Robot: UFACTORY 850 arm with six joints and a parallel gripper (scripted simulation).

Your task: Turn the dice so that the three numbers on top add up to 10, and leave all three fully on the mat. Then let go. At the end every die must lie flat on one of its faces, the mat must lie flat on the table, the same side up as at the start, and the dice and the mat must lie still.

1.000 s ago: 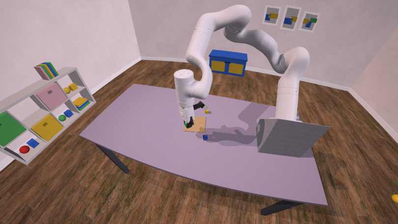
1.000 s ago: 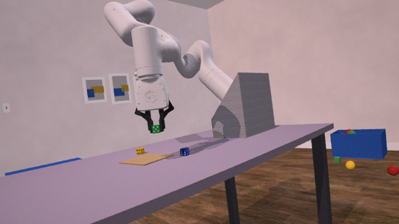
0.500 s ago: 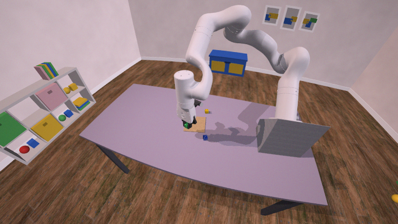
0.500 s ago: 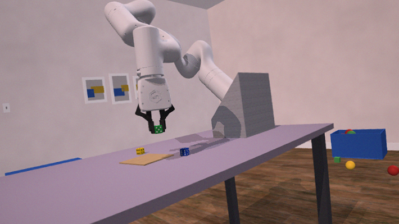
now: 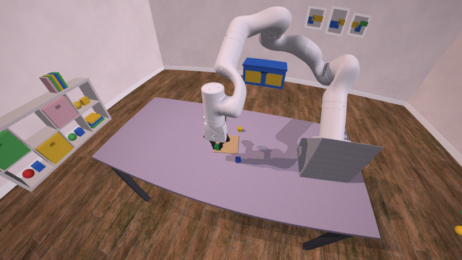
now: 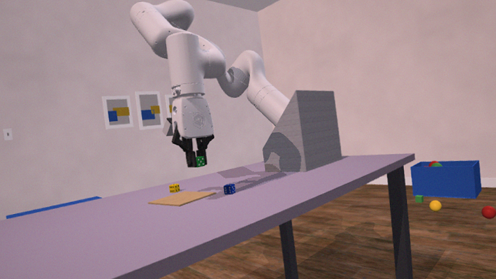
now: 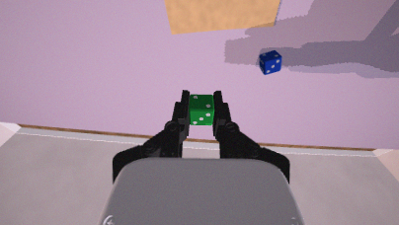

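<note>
My gripper (image 5: 217,146) (image 6: 196,160) (image 7: 200,100) points down and is shut on the green die (image 5: 216,147) (image 6: 200,161) (image 7: 201,110), held well above the table. In the wrist view the die shows a face with two pips and a face with three; the exterior view shows a five on its side. The tan mat (image 5: 231,145) (image 6: 182,199) (image 7: 222,15) lies flat on the table. The blue die (image 5: 238,159) (image 6: 229,189) (image 7: 270,62) lies on the table beside the mat. The yellow die (image 5: 239,129) (image 6: 174,188) lies on the table beyond the mat's other side. Their top numbers are too small to read surely.
The purple table (image 5: 181,181) (image 6: 131,243) (image 7: 89,64) carries the grey wedge-shaped base block (image 5: 339,161) (image 6: 318,128) at the arm's foot. The arm casts shadows across the table by the blue die. Shelves and a blue cabinet (image 5: 264,72) stand off the table.
</note>
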